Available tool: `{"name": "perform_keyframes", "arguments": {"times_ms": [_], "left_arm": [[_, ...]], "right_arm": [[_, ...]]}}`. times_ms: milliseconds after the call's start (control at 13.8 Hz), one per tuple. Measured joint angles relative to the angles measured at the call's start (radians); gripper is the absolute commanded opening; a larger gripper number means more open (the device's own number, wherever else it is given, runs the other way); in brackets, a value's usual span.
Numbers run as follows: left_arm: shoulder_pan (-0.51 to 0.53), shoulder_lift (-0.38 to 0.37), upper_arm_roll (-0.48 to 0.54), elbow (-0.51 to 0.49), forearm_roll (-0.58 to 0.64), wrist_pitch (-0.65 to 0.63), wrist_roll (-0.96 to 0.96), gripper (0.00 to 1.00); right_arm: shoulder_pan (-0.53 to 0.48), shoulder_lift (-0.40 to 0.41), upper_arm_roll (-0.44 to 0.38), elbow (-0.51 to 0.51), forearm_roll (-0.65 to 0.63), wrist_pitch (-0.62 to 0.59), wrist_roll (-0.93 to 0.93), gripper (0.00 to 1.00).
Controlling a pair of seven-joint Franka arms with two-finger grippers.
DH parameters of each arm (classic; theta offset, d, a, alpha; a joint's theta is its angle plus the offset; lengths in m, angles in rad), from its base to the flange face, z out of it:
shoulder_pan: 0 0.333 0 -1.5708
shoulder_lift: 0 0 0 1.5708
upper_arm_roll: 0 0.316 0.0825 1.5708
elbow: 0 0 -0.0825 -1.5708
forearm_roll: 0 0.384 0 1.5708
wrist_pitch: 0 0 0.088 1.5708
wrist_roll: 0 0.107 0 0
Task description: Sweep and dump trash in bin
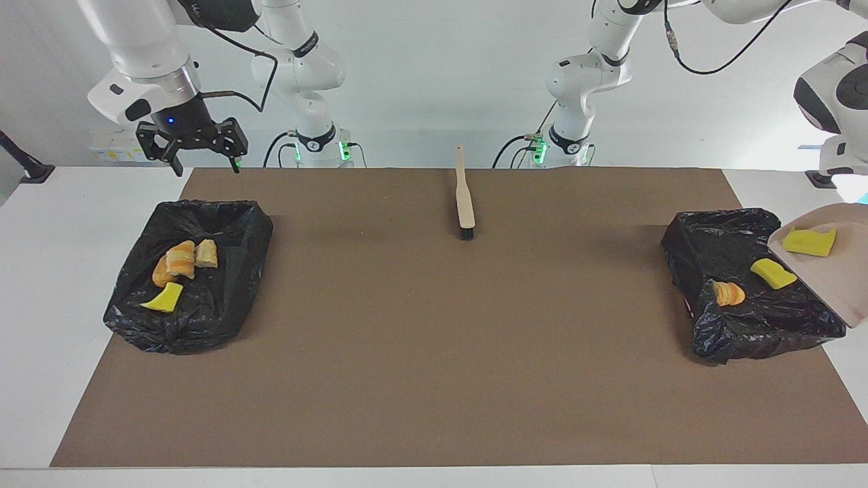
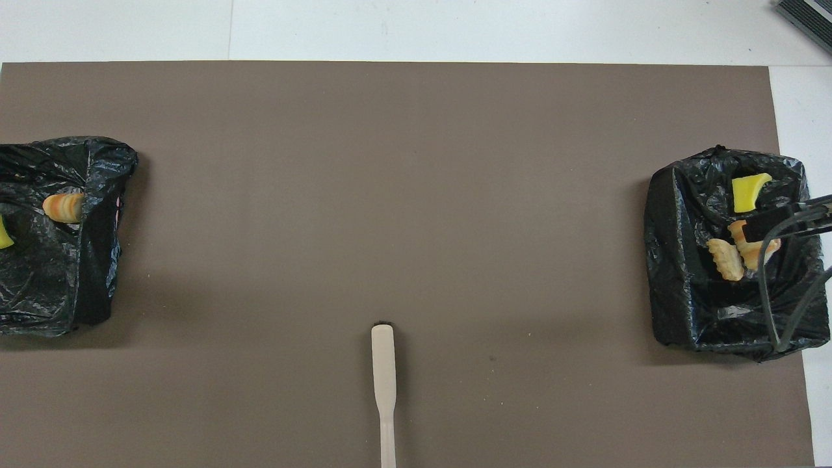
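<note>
Over the bin (image 1: 196,285) at the right arm's end, my right gripper (image 1: 201,159) hangs w/ fingers wide, holding nothing. Four trash bits (image 1: 178,261) sit in that bin. Left gripper's out of view; dustpan (image 1: 831,274) w/ a yellow sponge (image 1: 809,242) tilts over the other bin (image 1: 746,291). Brush (image 1: 465,200) lies between bins.

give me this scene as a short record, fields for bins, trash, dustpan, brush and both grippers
bins: two black-bagged bins, one at the right arm's end, one at the left arm's end
trash, right arm's bin: three bread lumps, one yellow sponge
trash, left arm's bin: one bread lump, one sponge
dustpan: beige dustpan tilted over the left arm's bin, one sponge on it
brush: brush lying on the mat, mid-table, near the robots
left gripper: not in view
right gripper: open, empty, above the table near its bin
</note>
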Motion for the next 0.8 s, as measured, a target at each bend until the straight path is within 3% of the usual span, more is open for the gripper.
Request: {"name": "perform_keyframes", "arguments": {"times_ms": [217, 506, 795], "left_arm": [[-0.028, -0.015, -0.006, 0.007, 0.068, -0.096, 0.000, 0.00], [-0.179, -0.033, -0.014, 0.005, 0.165, -0.358, -0.091, 0.00], [-0.201, -0.047, -0.007, -0.004, 0.180, -0.381, -0.113, 0.00]], "right_arm": [[0.000, -0.004, 0.005, -0.003, 0.012, -0.008, 0.076, 1.00], [0.000, -0.009, 0.005, -0.010, 0.020, -0.010, 0.099, 1.00], [-0.001, -0.023, 0.004, -0.033, 0.023, -0.014, 0.126, 1.00]]}}
